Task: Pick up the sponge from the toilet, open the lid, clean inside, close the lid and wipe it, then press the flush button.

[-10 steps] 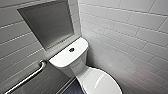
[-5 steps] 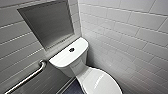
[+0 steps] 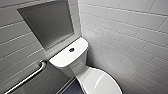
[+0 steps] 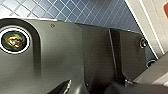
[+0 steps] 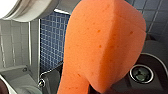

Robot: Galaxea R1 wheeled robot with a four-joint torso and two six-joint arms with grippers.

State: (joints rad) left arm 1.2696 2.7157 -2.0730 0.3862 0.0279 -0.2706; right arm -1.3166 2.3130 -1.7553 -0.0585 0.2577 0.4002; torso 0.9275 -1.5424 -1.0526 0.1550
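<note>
The white toilet (image 3: 74, 65) stands in the corner, seen from above in the head view. Its oval lid (image 3: 100, 83) lies shut over the bowl. The dark round flush button (image 3: 71, 49) sits in the middle of the flat cistern top. The orange sponge (image 5: 105, 45) looms large and close in the right wrist view, above blue floor tiles. My right gripper is shut on it, with its fingers hidden behind the sponge. My left gripper is open and nothing shows in it; the left wrist view looks down at the robot's dark plate and the blue tiled floor (image 4: 75, 10).
A grey recessed niche (image 3: 47, 23) is set in the tiled wall above the cistern. A metal grab bar (image 3: 27, 78) runs along the wall left of the toilet. White tiled walls close in on both sides. The white bowl's underside (image 5: 30, 10) is near the sponge.
</note>
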